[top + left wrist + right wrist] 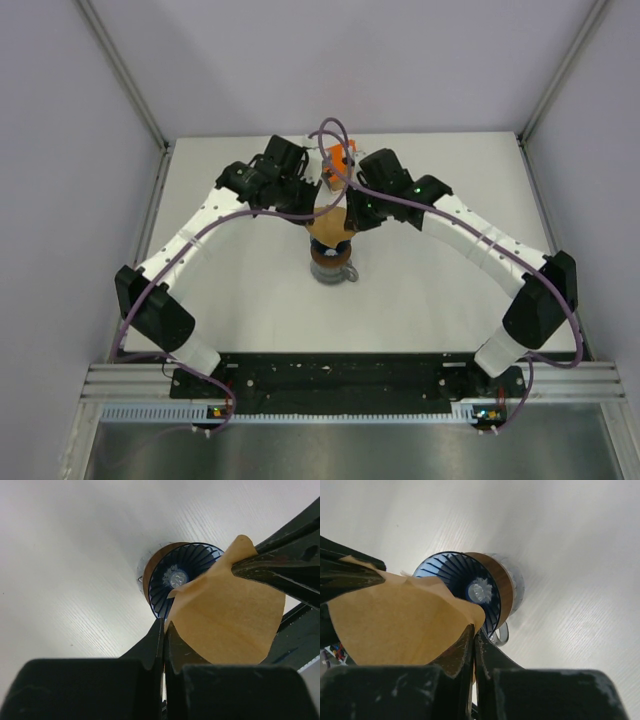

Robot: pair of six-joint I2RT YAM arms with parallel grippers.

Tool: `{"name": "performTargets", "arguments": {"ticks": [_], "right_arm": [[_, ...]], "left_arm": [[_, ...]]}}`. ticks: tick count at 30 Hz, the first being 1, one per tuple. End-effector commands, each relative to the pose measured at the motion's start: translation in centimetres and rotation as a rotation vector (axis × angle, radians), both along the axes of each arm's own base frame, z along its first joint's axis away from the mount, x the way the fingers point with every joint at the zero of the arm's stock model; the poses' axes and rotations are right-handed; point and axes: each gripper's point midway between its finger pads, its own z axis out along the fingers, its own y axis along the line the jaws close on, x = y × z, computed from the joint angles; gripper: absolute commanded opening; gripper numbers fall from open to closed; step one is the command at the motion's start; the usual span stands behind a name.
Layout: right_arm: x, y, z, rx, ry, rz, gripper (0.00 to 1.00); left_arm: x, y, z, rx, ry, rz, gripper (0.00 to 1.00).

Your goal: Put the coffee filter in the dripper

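While both arms meet over the middle of the table (420, 300), the job is at the carrying step: the coffee filter (225, 615) is up in the air and not yet inside the dripper (162, 587). The blue dripper sits on a brown ring (501, 585) on top of a clear pitcher (516, 587). The filter hangs just above it, a little to the far side.

I think the paper must be brought down next, with its pointy end aimed at the hole in the middle of the blue cone. It looks flat, so it may need to be opened first.

The left gripper (164, 630) has its fingers pressed together on one edge of the paper. The right gripper (473, 630) has its fingers pressed together on the other edge. Both pinch only the filter, and neither touches the dripper.
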Motion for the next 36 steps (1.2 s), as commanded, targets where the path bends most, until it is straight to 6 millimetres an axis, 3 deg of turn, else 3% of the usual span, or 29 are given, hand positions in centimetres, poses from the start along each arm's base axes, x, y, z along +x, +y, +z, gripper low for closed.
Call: {"name": "performTargets", "arguments": {"ticks": [1, 4, 10, 16, 21, 27, 36], "right_arm": [[1.1, 0.3, -0.1, 0.03, -0.043, -0.005, 0.03], [1.3, 0.5, 0.4, 0.047, -0.055, -0.005, 0.17], [1.7, 0.0, 3.4, 0.1, -0.126, -0.016, 0.38], [1.6, -0.6, 4.8, 0.118, -0.164, -0.028, 0.43], [0.8, 0.4, 6.0, 0.187, -0.168, 0.028, 0.34], [0.6, 0.8, 6.4, 0.214, -0.165, 0.047, 0.23], [-0.8, 2.7, 5.0, 0.269, -0.069, 0.146, 0.0]], "left_arm": [[-0.2, -0.2, -0.6, 0.009, 0.001, -0.028, 0.0], [-0.6, -0.5, -1.4, 0.001, 0.033, -0.052, 0.0], [-0.5, -0.8, -2.7, 0.008, 0.066, -0.056, 0.0], [-0.2, -1.3, -3.0, -0.005, 0.07, -0.059, 0.0], [-0.3, -1.4, -3.2, -0.002, 0.075, -0.063, 0.03], [0.1, -1.5, -1.5, -0.017, 0.038, -0.071, 0.35], [0.4, -1.0, 0.9, -0.039, -0.014, -0.051, 0.55]]}}
